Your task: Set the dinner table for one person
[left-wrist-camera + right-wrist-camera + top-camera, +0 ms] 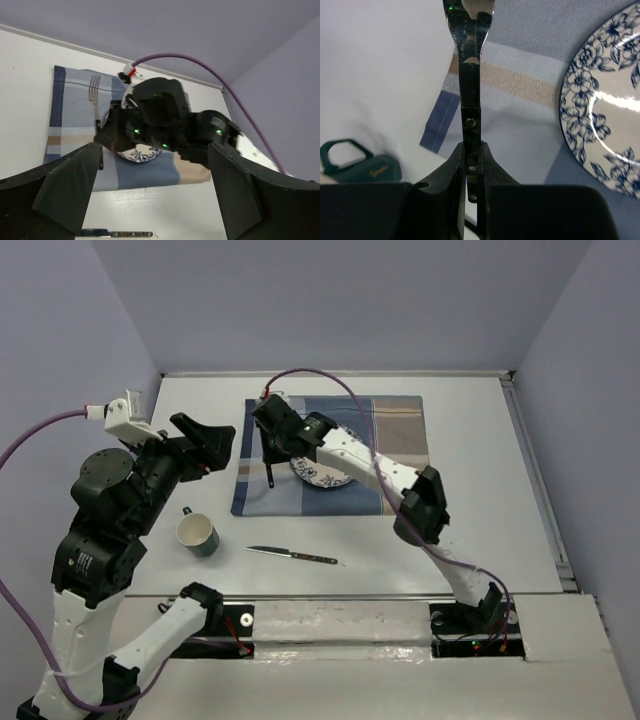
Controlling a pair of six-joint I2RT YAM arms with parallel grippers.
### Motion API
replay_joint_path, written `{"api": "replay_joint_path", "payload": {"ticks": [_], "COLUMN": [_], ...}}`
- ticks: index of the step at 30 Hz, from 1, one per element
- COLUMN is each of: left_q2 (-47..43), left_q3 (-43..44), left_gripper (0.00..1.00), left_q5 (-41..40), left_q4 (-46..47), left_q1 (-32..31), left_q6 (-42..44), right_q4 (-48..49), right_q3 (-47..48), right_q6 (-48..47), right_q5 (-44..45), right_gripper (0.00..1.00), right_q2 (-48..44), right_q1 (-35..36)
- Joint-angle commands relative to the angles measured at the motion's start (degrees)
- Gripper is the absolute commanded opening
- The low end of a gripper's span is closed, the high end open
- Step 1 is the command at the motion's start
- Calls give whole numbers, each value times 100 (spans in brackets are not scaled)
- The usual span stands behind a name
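While the right gripper (472, 160) is clamped on the fork (470, 75) by its handle, I hold it over the plaid mat (400, 425), just left of the plate (605, 115). Step in hand: placing the fork. The next move, I judge, calls for lowering it flat beside the plate, then releasing. The left gripper (212, 443) hangs spread, holding nothing. The knife (292, 555) and mug (197, 534) lie on the dinner table (480, 520).

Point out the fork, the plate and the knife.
fork (94, 86): left wrist view, on the tines.
plate (590, 115): right wrist view, on the blue floral rim.
knife (292, 555): top external view, mid-length, where the blade meets the handle.
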Motion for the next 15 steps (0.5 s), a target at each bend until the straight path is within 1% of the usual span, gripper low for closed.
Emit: {"api": "replay_joint_path", "payload": {"ticks": [1,2,7,15], "left_q2": [11,11,-68,-121], "left_q3": [198,216,146,-57], "left_gripper": [99,99,99,99], "left_q5": [86,95,139,183], "left_q4": [-181,-189,-260,-295], "left_q1": [13,13,13,13], "left_q6": [-42,-60,-121,-121], "right_q4": [-631,-624,-404,-149], "right_q3": [1445,1543,1175,1069], "right_q6": [-17,1,255,572], "right_q5": [395,396,255,-8], "right_gripper": [0,0,0,0], "right_q2": [873,962,1269,1612], "right_q1": [-19,-88,-291,-396]}}
